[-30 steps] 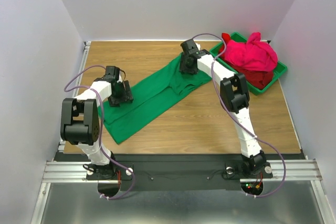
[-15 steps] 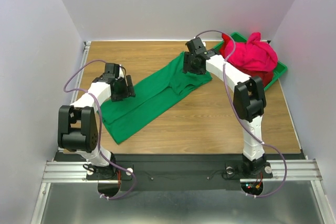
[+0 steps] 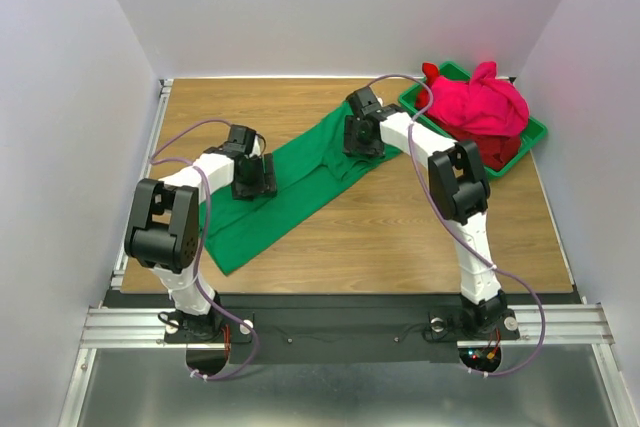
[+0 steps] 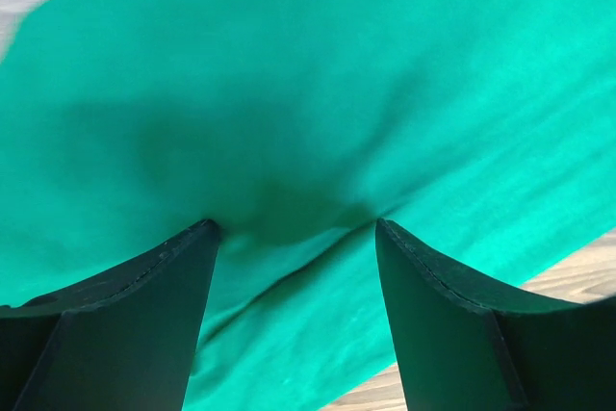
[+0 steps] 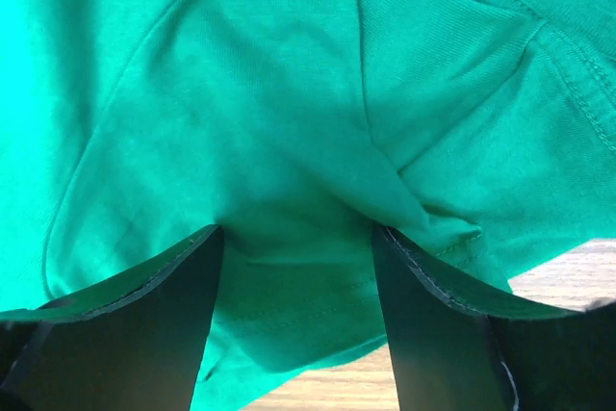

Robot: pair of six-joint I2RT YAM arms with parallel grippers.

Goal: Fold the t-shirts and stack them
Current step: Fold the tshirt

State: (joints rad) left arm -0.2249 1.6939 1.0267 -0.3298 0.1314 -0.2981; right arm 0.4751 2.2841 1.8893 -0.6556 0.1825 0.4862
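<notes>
Both arms are bending at the elbow and reaching inward. The left hand point(image 3: 254, 176) and right hand point(image 3: 358, 137) are touching the green t-shirt point(image 3: 300, 183) on the worktop point(image 3: 400, 232), fingers spread wide.

The left arm point(image 3: 162, 227) stood up from its base at the near edge of the table point(image 3: 400, 232), folded sharply at the elbow and reached in from the left edge. The left gripper point(image 3: 258, 175) pointed down, its fingers spread apart. The right arm point(image 3: 458, 187) stretched toward the far edge. The right gripper point(image 3: 357, 137) was low too, its jaws parted wide.
</notes>
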